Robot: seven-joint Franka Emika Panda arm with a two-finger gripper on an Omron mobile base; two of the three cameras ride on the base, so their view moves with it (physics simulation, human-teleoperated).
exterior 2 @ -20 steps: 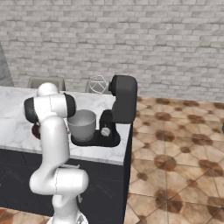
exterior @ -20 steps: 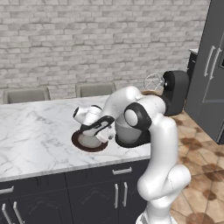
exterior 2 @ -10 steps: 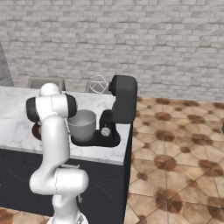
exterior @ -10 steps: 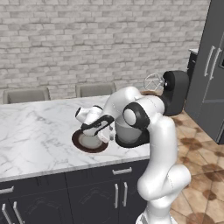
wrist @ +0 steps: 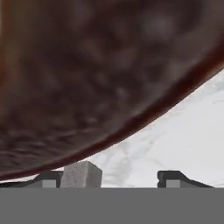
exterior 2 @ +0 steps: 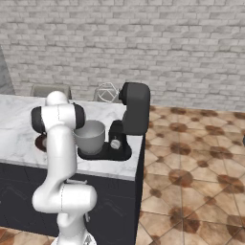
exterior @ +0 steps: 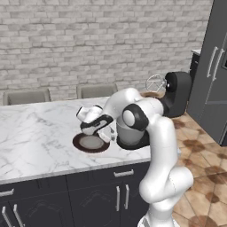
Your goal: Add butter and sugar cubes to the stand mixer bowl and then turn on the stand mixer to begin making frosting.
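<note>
My gripper (exterior: 105, 135) reaches down at the right rim of the dark brown plate (exterior: 83, 144), close beside the grey stand mixer bowl (exterior: 131, 134). In the hand view the plate (wrist: 87, 78) looms very close, and a small pale sugar cube (wrist: 82, 174) sits against the left fingertip of the gripper (wrist: 111, 179). The fingers stand apart, with a wide gap to the right of the cube. The bowl (exterior 2: 89, 136) rests on the base of the black stand mixer (exterior 2: 134, 115), whose head is tilted up with the whisk raised. The butter is out of view.
The plate and mixer (exterior: 177, 93) stand on a marble counter (exterior: 35, 133) with dark cabinets below. Two chair backs (exterior: 95, 91) rise behind it. A tall dark fridge (exterior: 215, 66) stands at the right, beyond the counter's end.
The hand has risen a little higher and to the right over the plate's rim. Its fingers look slightly nearer together than before.
</note>
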